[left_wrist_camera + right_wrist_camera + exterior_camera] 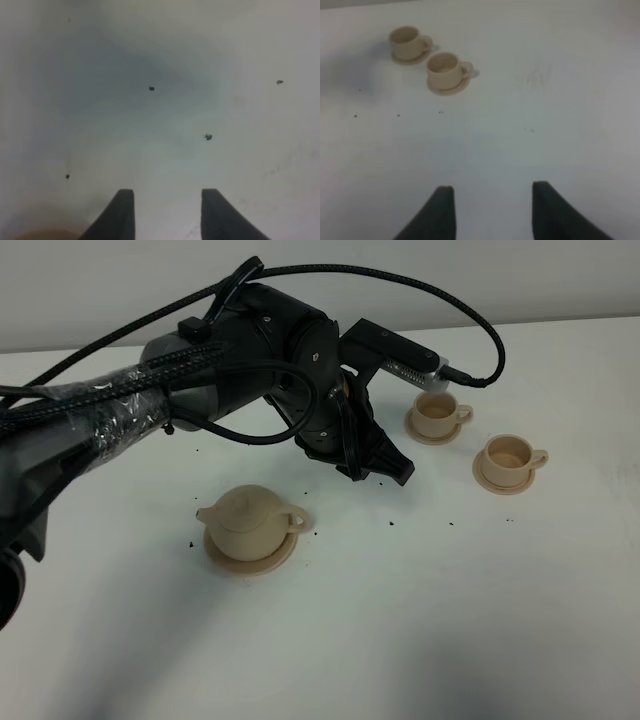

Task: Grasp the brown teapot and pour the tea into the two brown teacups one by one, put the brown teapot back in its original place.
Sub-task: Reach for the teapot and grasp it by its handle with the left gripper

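Observation:
The brown teapot (248, 521) stands upright on its wide saucer, the original place (252, 559), left of centre in the exterior high view. The two brown teacups (437, 413) (508, 459) sit on small saucers at the right. They also show in the right wrist view (407, 42) (444, 69). My left gripper (388, 468) hangs open and empty above the table between the teapot and the cups. In its wrist view (167, 192) it faces bare table. My right gripper (492, 189) is open and empty, well short of the cups. It is out of the exterior high view.
The white table (430, 620) carries small dark specks (151, 88) around the teapot and under the left gripper. The left arm's black body and cables (200, 380) stretch over the table's back left. A tan blur (45, 234) shows at the left wrist view's corner.

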`<act>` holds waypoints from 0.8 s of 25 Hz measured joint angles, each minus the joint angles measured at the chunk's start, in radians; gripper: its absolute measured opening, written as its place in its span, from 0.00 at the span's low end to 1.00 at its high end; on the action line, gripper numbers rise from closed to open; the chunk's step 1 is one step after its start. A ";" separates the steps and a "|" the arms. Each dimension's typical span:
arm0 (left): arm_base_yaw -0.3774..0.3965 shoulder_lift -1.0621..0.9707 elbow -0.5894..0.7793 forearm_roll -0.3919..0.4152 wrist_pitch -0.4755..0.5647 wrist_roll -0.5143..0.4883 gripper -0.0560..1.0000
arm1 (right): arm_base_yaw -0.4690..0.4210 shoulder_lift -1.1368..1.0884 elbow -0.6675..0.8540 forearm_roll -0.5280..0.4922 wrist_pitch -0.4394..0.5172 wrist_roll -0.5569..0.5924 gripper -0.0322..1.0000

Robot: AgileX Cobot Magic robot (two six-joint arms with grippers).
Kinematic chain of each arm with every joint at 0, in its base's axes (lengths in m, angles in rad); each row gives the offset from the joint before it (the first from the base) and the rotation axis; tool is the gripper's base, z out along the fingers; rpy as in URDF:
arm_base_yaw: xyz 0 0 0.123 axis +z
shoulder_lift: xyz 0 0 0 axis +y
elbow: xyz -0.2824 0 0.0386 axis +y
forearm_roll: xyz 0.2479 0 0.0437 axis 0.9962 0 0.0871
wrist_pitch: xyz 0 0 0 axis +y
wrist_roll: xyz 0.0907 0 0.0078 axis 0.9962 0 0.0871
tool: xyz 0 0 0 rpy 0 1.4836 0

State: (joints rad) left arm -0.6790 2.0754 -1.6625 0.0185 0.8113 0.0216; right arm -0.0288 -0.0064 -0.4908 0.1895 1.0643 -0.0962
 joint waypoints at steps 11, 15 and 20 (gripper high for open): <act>0.043 0.053 0.000 0.026 0.036 -0.041 0.40 | 0.000 0.000 0.000 0.000 -0.001 0.000 0.41; 0.077 0.092 0.000 0.031 0.052 -0.053 0.40 | 0.000 0.000 0.000 0.001 -0.002 0.000 0.41; 0.078 0.118 0.000 0.013 0.050 -0.051 0.40 | 0.000 0.000 0.000 0.002 -0.002 0.000 0.41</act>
State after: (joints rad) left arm -0.6008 2.1930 -1.6625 0.0317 0.8609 -0.0295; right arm -0.0288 -0.0064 -0.4908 0.1912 1.0624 -0.0962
